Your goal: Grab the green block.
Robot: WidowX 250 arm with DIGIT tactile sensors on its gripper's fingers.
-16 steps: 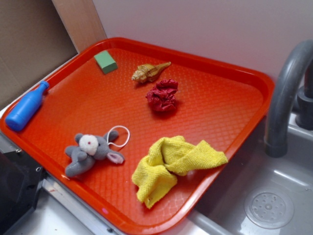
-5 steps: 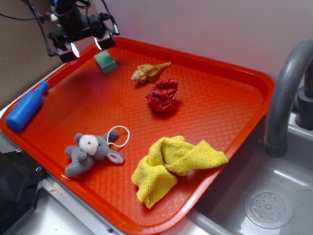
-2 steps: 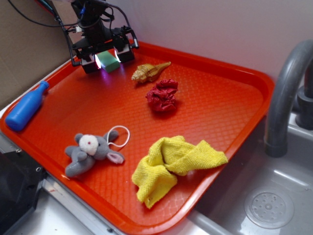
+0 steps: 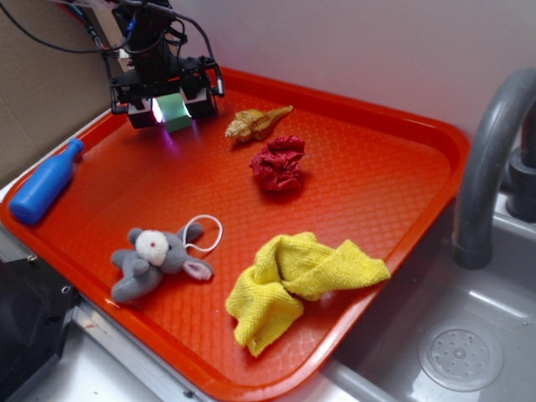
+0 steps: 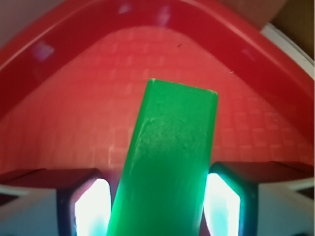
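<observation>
The green block (image 4: 174, 110) lies in the far left corner of the orange tray (image 4: 360, 193). My gripper (image 4: 176, 112) is lowered over it, with one lit finger on each side. In the wrist view the green block (image 5: 170, 147) runs up the middle between my two fingers (image 5: 91, 206), with the gripper (image 5: 157, 209) straddling it. Both fingers sit close against the block. The jaws are closed on the block, which rests on the tray.
A golden seashell toy (image 4: 255, 123) lies just right of the block, with a crumpled red cloth (image 4: 279, 163) beyond it. A blue bottle (image 4: 44, 182) rests on the tray's left rim. A grey plush mouse (image 4: 155, 260), a yellow towel (image 4: 293, 280) and a grey faucet (image 4: 490, 159) are nearer or to the right.
The gripper came in from the upper left and dropped over the green block. In the last half second it shifted slightly left and settled with its fingers on either side of the block.
</observation>
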